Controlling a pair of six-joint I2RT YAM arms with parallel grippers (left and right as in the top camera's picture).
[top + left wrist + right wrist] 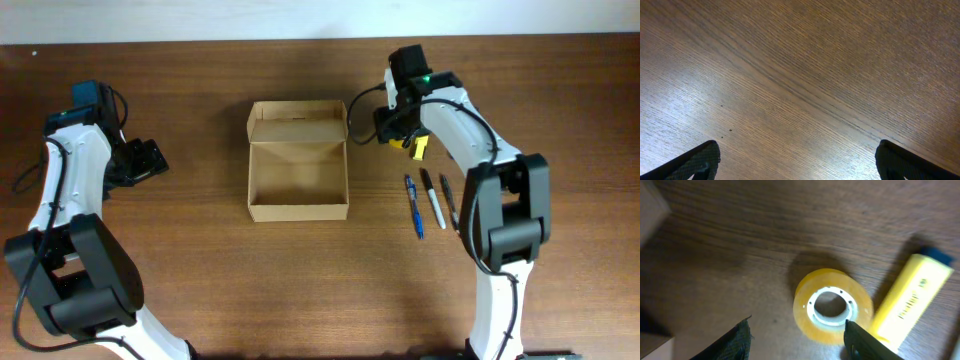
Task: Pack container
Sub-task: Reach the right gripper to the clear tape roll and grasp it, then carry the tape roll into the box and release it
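Note:
The tan cardboard container (298,165) stands open at the table's middle, lid flap folded back, nothing inside. My right gripper (797,340) is open just right of it, above a yellow tape roll (832,305) that lies flat next to a yellow highlighter (910,300); one finger overlaps the roll's right edge. In the overhead view the arm hides most of the roll and the highlighter's tip (420,148) shows. My left gripper (797,160) is open and empty over bare wood at the far left (148,158).
A blue pen (414,207), a white marker (433,200) and a dark pen (449,203) lie side by side right of the box, near my right arm. A corner of the box shows at the right wrist view's upper left (650,207).

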